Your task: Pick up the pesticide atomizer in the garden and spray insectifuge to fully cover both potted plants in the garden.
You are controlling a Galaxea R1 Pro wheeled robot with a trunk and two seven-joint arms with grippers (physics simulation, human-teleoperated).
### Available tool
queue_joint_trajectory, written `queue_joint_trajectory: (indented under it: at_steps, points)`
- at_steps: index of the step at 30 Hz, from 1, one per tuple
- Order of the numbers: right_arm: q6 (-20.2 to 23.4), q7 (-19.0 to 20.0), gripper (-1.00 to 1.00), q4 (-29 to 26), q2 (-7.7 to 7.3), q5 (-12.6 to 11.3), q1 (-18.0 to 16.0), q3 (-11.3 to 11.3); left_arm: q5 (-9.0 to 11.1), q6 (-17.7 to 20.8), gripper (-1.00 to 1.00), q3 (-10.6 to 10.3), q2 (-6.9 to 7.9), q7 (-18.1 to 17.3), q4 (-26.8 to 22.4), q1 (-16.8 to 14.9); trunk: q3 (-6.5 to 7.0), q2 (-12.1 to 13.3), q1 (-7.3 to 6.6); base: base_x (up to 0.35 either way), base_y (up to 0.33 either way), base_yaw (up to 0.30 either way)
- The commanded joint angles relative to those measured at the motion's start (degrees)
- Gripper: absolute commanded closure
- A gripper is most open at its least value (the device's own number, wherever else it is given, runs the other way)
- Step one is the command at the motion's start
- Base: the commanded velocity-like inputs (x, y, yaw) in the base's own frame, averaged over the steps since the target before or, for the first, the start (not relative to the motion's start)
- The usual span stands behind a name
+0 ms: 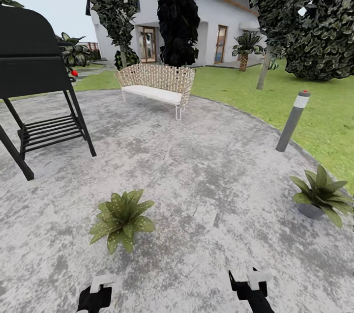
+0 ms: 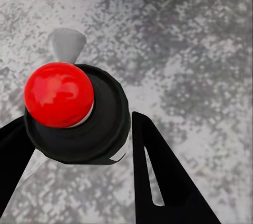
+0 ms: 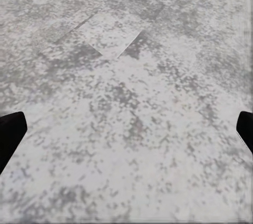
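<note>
While the head view looks out over the round grey paved patio (image 1: pixel 196 170), the left wrist view shows the pesticide atomizer (image 2: pixel 79 118) end-on between the left pincer's (image 2: pixel 79 145) two black fingers (image 2: pixel 158 182). It presents a round black spray head topped by a glossy red ball, with a pale cone-shaped nozzle projecting from its far side and a sliver of white at its lower rim; the bottle body below is hidden. The left pincer is clenched on the atomizer, one finger close on each side.

In the head view the left pincer (image 1: pixel 96 296) sits at about 7 o'clock at the frame's bottom edge, the right pincer (image 1: pixel 250 286) at about 5 o'clock. The right wrist view shows the right pincer (image 3: pixel 126 129) released, its dark fingertips (image 3: pixel 10 132) wide apart over bare speckled paving.

One potted plant (image 1: pixel 122 219), a low rosette of broad pointed speckled green leaves, sits on the patio just ahead of the left pincer. The other potted plant (image 1: pixel 322 195), in a small grey pot, stands at 4 o'clock near the patio's edge. A grey bollard lamp (image 1: pixel 292 121) rises at 2 o'clock beside the lawn (image 1: pixel 305 92).
</note>
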Motion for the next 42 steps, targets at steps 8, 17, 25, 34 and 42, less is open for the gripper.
queue_joint_trajectory:
  at_steps: [8, 17, 25, 34, 42]
  points:
    - [-0.2, -0.1, -1.00, 0.0, 0.11, -0.5, 0.0, 0.4, -0.8, -0.2, 1.00, 0.2, -0.02, 0.2, 0.0, 0.0, -0.05, 0.0, -0.01, 0.000, 0.000, -0.022]
    - [-0.1, 0.0, -1.00, 0.0, 0.40, -0.5, 0.0, 0.4, -1.0, -0.2, 1.00, 0.2, -0.02, 0.2, 0.0, 0.0, -0.05, 0.0, -0.01, 0.000, 0.000, -0.032]
    - [-0.1, 0.0, -1.00, 0.1, 0.38, -0.5, 0.0, 0.4, -1.5, 0.0, 1.00, -0.4, -0.33, -0.2, 0.2, 0.0, -0.05, 0.0, -0.01, 0.000, 0.000, -0.256]
    - [-0.1, 0.0, -1.00, 0.1, 0.38, -0.5, 0.0, 0.4, -6.8, 0.1, 1.00, -1.1, -0.87, -0.4, 1.6, 0.0, -0.05, 0.0, -0.01, 0.000, 0.000, -0.272]
    - [-0.1, 0.0, -1.00, 0.1, 0.38, -0.5, 0.0, 0.5, -6.9, 0.1, 1.00, -1.1, -0.83, -0.4, 1.6, 0.0, -0.05, 0.0, -0.01, 0.000, 0.000, -0.272]
